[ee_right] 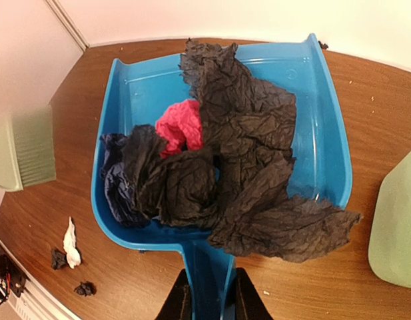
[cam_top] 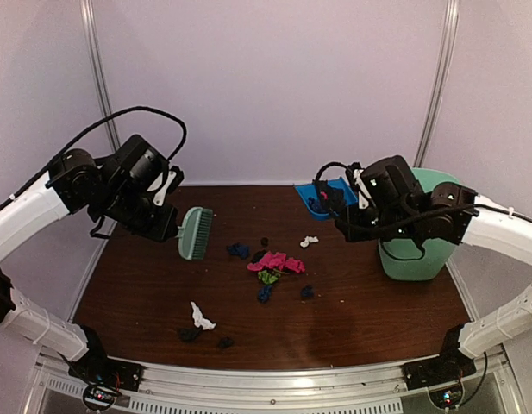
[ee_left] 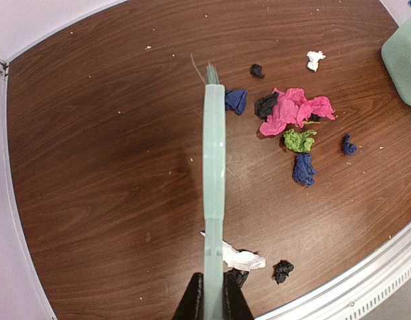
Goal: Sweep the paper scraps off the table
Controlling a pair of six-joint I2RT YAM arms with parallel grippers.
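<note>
Paper scraps lie on the table (cam_top: 145, 293): a pink, green and blue cluster (cam_top: 274, 263) mid-table, a white wad (cam_top: 309, 241), and white and black wads (cam_top: 199, 321) near the front. My left gripper (cam_top: 166, 226) is shut on the mint-green brush (cam_top: 196, 233), held above the table left of the cluster; the left wrist view shows the brush (ee_left: 214, 167) edge-on over the wood. My right gripper (ee_right: 208, 300) is shut on the handle of the blue dustpan (ee_right: 325, 153), which holds black, pink and dark blue scraps (ee_right: 225, 167). The dustpan (cam_top: 322, 197) hangs at back right.
A mint-green bin (cam_top: 421, 250) stands at the right, just right of the dustpan; it shows in the right wrist view (ee_right: 395, 227) too. A silver rail (cam_top: 274, 379) runs along the front edge. White walls close the back.
</note>
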